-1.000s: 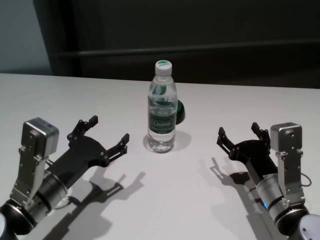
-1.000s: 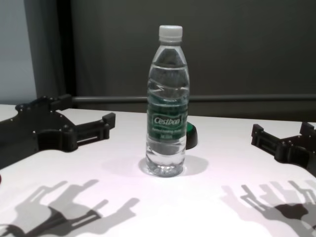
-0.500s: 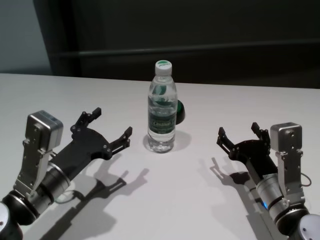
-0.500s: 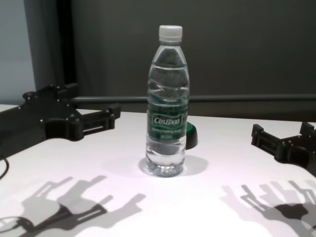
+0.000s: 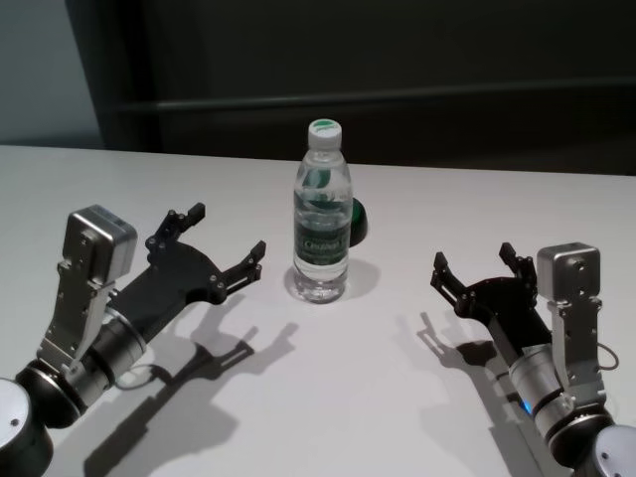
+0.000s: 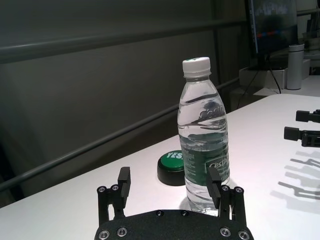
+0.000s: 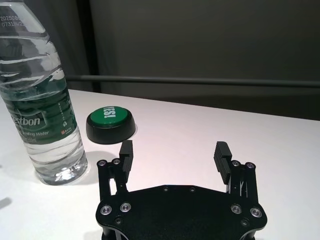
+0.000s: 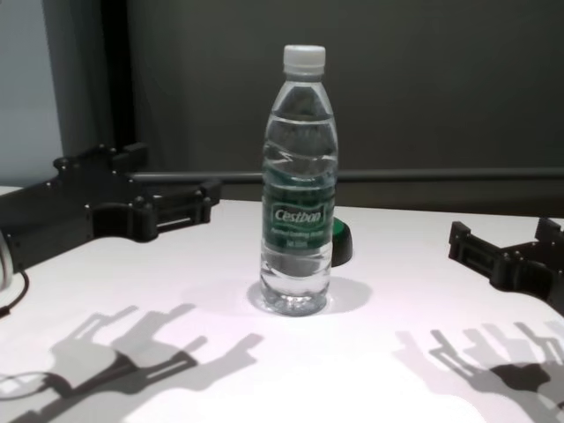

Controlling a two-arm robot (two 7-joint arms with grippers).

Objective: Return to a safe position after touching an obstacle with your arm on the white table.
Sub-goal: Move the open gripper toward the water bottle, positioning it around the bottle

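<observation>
The bottle stands upright mid-desk. The left gripper hovers just left of it, not touching, jaws wide. The right gripper waits well apart, jaws wide, holding nothing.

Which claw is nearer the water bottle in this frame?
Left. The left claw hangs open just off the water bottle on its left, not touching. The right claw sits open farther off on its right, low over the white table.

A tall clear plastic water bottle stands upright on the broad white table, between two black open-fingered grippers, touching neither.
</observation>
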